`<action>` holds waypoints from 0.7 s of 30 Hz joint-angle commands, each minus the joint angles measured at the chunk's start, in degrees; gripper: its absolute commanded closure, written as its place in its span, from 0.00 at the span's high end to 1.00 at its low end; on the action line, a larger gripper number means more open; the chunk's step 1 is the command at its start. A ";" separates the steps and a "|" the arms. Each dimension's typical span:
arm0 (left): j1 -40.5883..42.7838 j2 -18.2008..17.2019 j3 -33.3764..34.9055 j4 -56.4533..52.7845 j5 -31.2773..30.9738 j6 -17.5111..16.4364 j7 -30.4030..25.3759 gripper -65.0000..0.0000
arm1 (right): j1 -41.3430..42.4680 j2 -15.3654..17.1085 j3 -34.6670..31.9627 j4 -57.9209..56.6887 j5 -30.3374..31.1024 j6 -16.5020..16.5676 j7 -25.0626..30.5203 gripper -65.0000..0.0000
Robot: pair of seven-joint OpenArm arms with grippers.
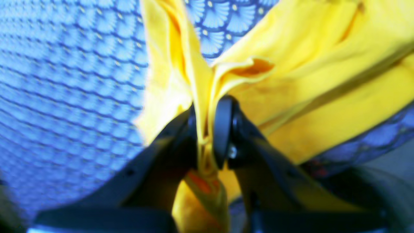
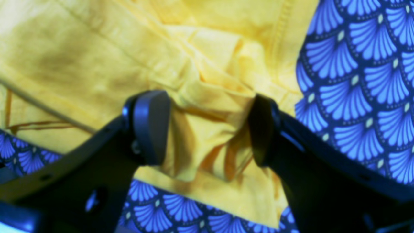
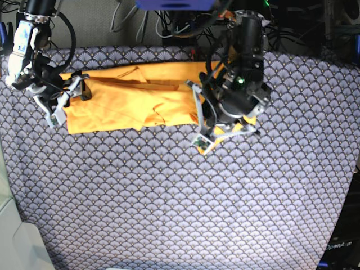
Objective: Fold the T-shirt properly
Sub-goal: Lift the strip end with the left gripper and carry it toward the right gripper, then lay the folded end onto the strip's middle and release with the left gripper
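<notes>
The yellow-orange T-shirt point(image 3: 129, 101) lies in a long crumpled band across the back of the table. My left gripper point(image 3: 239, 121) is at the shirt's right end. In the left wrist view this gripper point(image 1: 207, 129) is shut on a raised fold of the shirt point(image 1: 323, 64). My right gripper point(image 3: 81, 89) is at the shirt's left end. In the right wrist view it point(image 2: 207, 129) stands open, its jaws wide apart, with a bunch of the shirt point(image 2: 97, 58) between the pads and touching both.
The blue-grey scallop-patterned cloth point(image 3: 169, 197) covers the whole table and also shows in the left wrist view point(image 1: 64, 81) and the right wrist view point(image 2: 355, 81). Cables and equipment point(image 3: 169, 22) stand behind the back edge. A pale surface point(image 3: 17, 242) lies at the lower left.
</notes>
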 commanded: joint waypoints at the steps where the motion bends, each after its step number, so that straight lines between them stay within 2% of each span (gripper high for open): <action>1: 0.21 0.44 0.33 0.64 -3.20 2.63 -1.67 0.00 | 0.53 0.66 0.14 0.97 0.72 -0.01 0.74 0.60; 3: 1.35 0.44 0.41 0.55 -7.95 8.87 -3.34 0.00 | 0.53 0.75 0.14 0.97 0.72 -0.01 0.74 0.60; 6: 2.76 0.44 0.59 0.55 -15.07 16.17 -5.45 0.00 | 0.53 0.75 0.14 0.97 0.72 -0.01 0.74 0.60; 14: 3.02 0.44 0.33 -2.70 -25.00 28.39 -8.88 0.00 | 0.44 0.75 0.05 0.97 0.72 -0.01 0.74 0.60; 17: 2.85 0.44 -0.03 -5.87 -26.50 32.08 -8.97 0.00 | 0.44 0.75 0.05 0.97 0.72 -0.01 0.74 0.60; 21: 2.67 0.44 -0.03 -6.75 -26.76 32.78 -8.97 0.00 | 0.27 0.75 0.05 0.97 0.72 -0.01 0.74 0.60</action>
